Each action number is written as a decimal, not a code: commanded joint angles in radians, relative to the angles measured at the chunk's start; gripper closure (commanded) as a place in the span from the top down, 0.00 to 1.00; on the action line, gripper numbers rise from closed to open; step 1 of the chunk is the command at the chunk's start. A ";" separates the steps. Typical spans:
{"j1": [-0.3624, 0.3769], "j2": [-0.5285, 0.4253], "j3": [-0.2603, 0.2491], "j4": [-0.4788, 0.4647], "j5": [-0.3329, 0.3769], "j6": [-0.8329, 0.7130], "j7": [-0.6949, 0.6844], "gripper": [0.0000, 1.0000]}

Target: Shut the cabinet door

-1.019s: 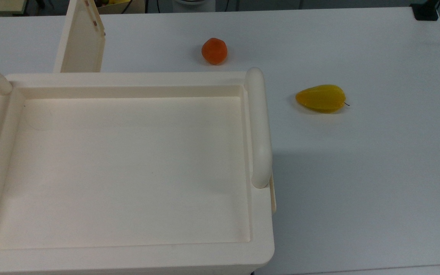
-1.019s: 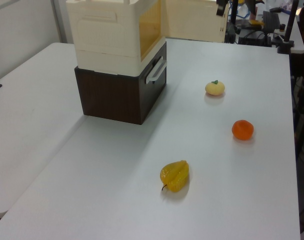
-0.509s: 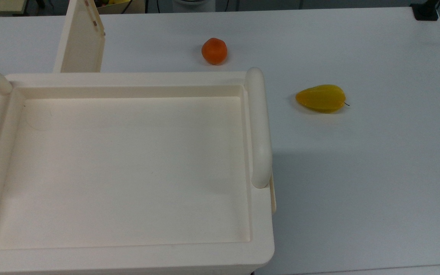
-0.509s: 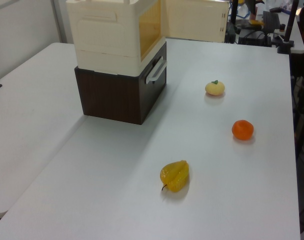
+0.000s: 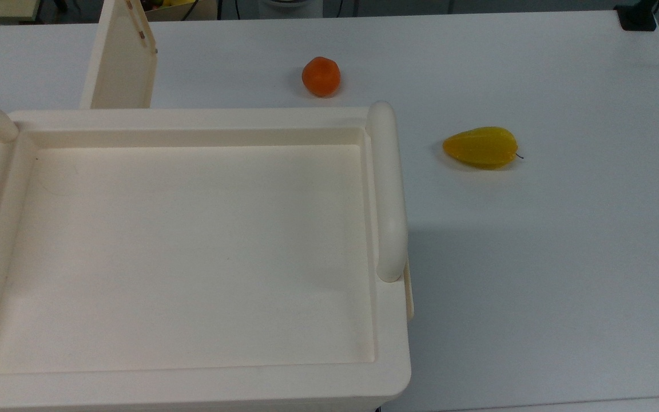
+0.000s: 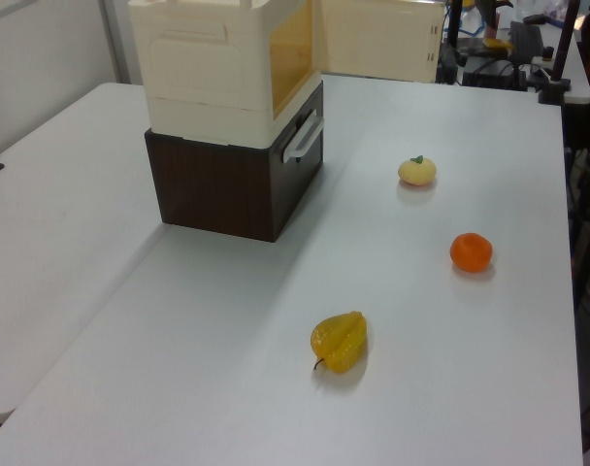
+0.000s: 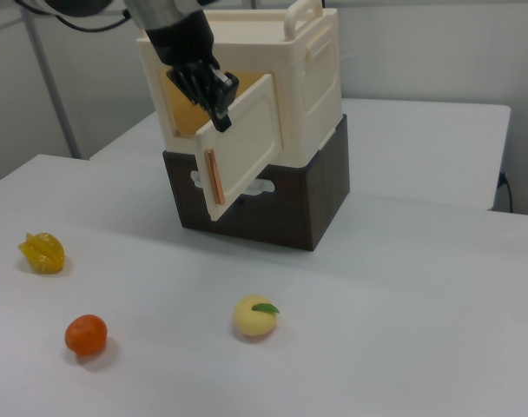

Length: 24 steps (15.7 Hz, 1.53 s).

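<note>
I see the cabinet door (image 7: 245, 143) standing partly open, swung out from the cabinet (image 7: 273, 78) front on the desk (image 7: 403, 330). My pincer (image 7: 221, 109) is at the door's upper edge, about 11 o'clock of the panel; I cannot tell its opening.

We count one cabinet (image 7: 312, 69) with one door (image 7: 247, 139) and two handles (image 5: 389, 189), one dark base (image 6: 232, 184) under it, two tables (image 5: 564, 257), one gripper (image 7: 214, 95), and three fruits: one orange (image 7: 86, 335), one starfruit (image 5: 481, 147), one peach (image 7: 254, 317).
</note>
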 commanded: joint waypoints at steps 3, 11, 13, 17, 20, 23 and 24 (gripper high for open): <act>0.008 0.045 0.000 0.000 0.108 0.061 -0.007 0.00; 0.068 0.068 0.023 0.000 0.199 0.095 0.004 0.00; 0.096 0.083 0.029 0.000 0.201 0.138 0.034 0.00; 0.136 0.144 0.069 -0.002 0.199 0.301 0.148 0.00; 0.139 0.175 0.103 -0.003 0.192 0.470 0.247 0.00; 0.140 0.174 0.104 -0.015 0.187 0.492 0.262 0.00; 0.140 0.174 0.104 -0.015 0.187 0.492 0.260 0.00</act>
